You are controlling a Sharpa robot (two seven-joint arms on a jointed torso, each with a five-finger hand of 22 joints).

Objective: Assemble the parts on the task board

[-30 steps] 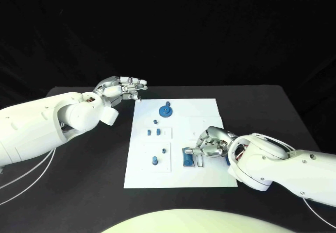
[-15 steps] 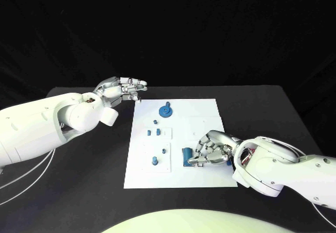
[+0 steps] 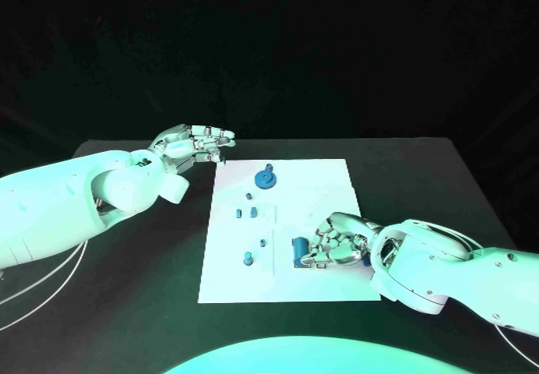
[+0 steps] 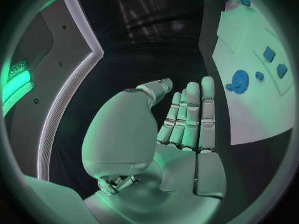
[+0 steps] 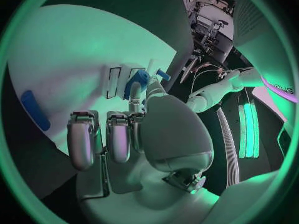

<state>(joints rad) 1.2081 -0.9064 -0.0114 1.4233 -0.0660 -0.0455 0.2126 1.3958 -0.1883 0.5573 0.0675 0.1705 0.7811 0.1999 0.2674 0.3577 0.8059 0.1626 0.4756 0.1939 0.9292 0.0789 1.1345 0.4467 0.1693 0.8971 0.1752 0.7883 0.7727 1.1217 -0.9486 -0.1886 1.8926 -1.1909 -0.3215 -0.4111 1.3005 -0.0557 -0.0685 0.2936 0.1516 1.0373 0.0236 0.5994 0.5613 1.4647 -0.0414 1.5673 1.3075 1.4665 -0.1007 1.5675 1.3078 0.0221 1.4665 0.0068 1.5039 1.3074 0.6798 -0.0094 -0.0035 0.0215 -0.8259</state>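
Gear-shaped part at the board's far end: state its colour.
Blue. The gear-shaped part shows best in the head view, on the white task board.

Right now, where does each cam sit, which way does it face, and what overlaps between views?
Head view: on the robot's head, looking down at the task board; left hand and right hand enter from opposite sides.
Left wrist view: behind the left hand, fingers straight, facing the board edge and the gear.
Right wrist view: behind the right hand, curled fingers against the board by a blue part.
Shared: head and left wrist views both show the gear.
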